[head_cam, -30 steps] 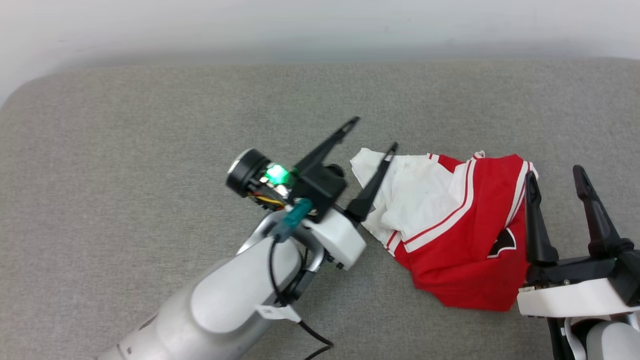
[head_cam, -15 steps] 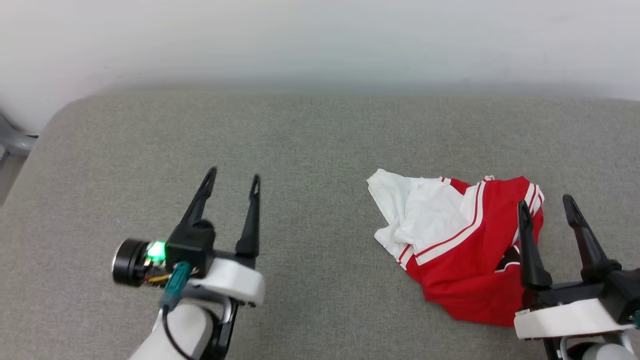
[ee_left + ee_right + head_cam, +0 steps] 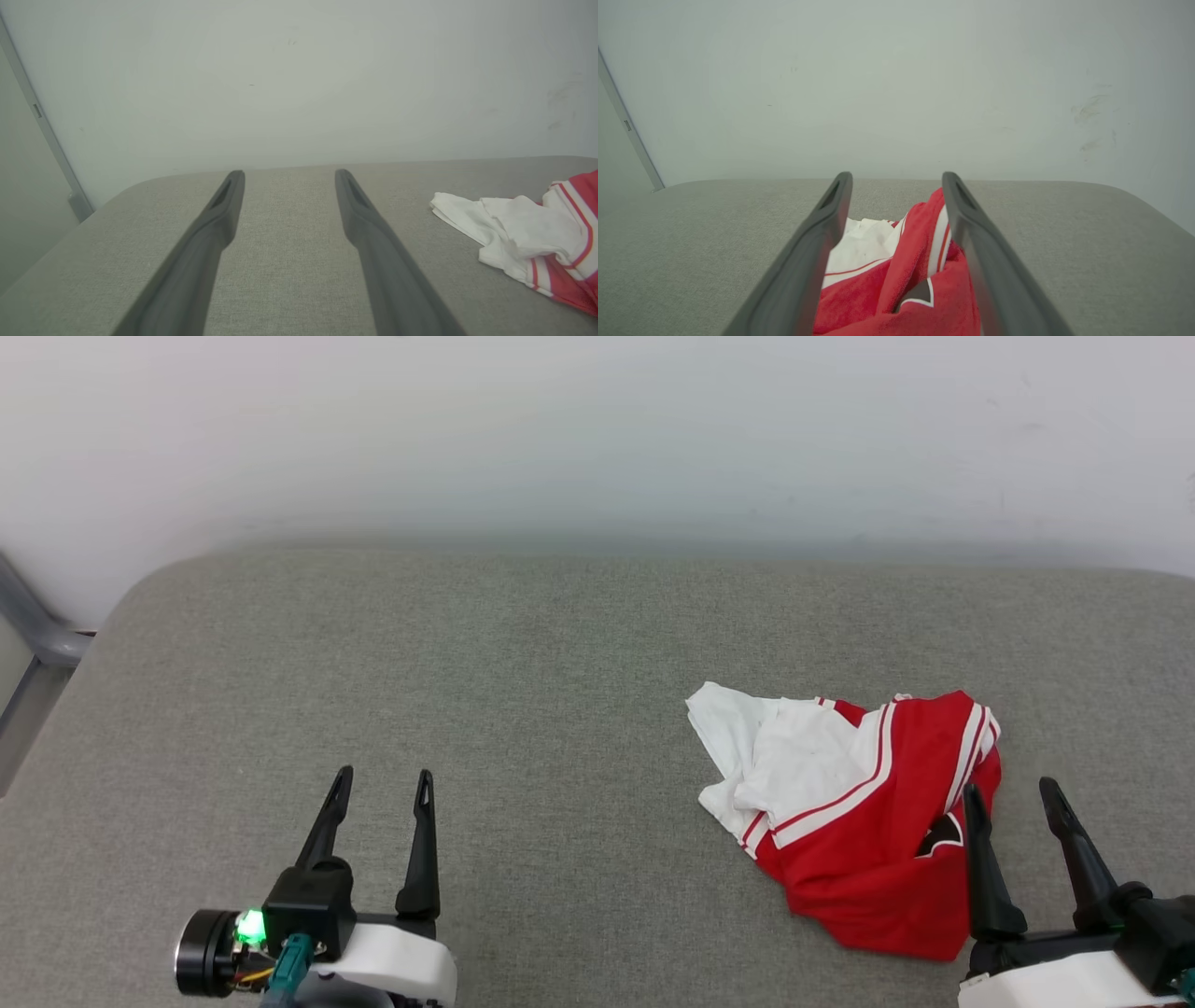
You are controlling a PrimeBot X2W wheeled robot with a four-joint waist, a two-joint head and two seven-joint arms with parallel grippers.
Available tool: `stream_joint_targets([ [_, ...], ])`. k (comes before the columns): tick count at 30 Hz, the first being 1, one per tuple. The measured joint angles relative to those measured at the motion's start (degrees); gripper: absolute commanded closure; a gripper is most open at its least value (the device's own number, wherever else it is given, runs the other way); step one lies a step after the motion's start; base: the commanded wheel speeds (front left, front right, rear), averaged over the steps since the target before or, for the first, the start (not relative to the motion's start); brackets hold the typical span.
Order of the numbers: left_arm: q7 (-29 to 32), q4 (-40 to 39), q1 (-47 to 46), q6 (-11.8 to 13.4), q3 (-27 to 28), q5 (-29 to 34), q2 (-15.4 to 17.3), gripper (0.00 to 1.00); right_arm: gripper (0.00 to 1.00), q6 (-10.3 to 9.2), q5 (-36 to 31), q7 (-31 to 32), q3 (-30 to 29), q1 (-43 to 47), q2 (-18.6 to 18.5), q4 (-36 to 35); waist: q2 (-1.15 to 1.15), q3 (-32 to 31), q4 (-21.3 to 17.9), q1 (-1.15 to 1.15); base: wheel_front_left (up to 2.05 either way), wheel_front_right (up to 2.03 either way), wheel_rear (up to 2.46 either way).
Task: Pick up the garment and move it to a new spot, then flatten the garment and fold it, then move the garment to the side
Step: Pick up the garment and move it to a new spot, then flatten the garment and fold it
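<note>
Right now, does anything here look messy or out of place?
Only the red and white T-shirt: it lies crumpled in a heap on the grey cushion, not flat. Nothing looks torn or spilled.

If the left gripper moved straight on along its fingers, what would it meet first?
Probably nothing near: the left gripper points across the grey cushion toward the wall; the garment lies off to its right.

The garment (image 3: 868,859) by the right gripper (image 3: 1009,787) is soft cloth, red and white, all crumpled. The grey cover (image 3: 560,709) under both grippers is woven cloth and looks a bit rough. The left gripper (image 3: 385,773) has dull black fingers and a smooth, shiny white plastic shell behind them.
</note>
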Motion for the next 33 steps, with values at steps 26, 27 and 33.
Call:
stream_joint_targets([
  [26,0.00,2.42,5.50,-9.10,10.17,8.56,-6.90,0.00,0.00,0.00,0.98,0.00,0.71,2.36,0.00,1.24,0.00,-1.71,-0.39,0.00,0.00,0.00,0.00],
  [27,0.00,2.44,5.50,-9.14,10.29,8.72,-7.01,0.00,0.00,0.00,0.98,0.00,0.74,2.36,0.00,1.26,0.00,-1.70,-0.40,0.00,0.00,0.00,0.00],
  [33,0.00,2.74,5.49,-10.11,11.12,9.42,-7.44,0.00,0.00,0.00,0.99,0.00,0.92,2.33,0.00,1.25,0.00,-1.60,-0.56,0.00,0.00,0.00,0.00],
])
